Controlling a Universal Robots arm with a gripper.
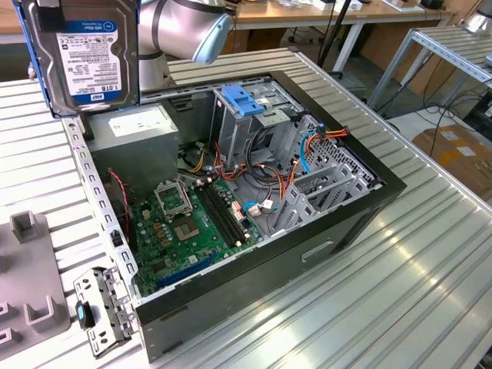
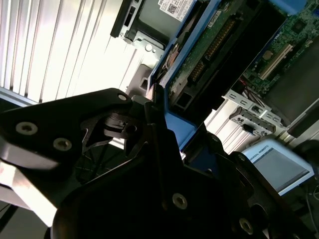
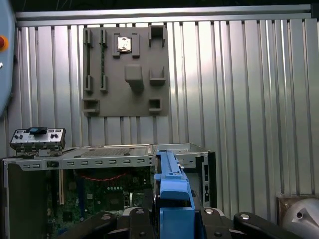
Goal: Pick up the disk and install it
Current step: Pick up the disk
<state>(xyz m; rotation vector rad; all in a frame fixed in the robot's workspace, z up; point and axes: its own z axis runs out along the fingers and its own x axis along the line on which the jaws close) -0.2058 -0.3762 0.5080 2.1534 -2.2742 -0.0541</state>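
Blue-framed disk (image 1: 86, 54), clamped in your jaws, hangs upper left; mid-carry, installing demands squaring it to the drive cage (image 1: 227, 134).

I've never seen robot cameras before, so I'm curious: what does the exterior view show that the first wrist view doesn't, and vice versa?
The exterior view gives the disk face-on, white-and-blue label showing, held up in the air, plus the blue bracket atop the metal cage. The first wrist view gives the pincer clamped on the disk's blue carrier, seen edge-on, and the whole grey fixture plate. Both show the open computer case and its green circuit board.
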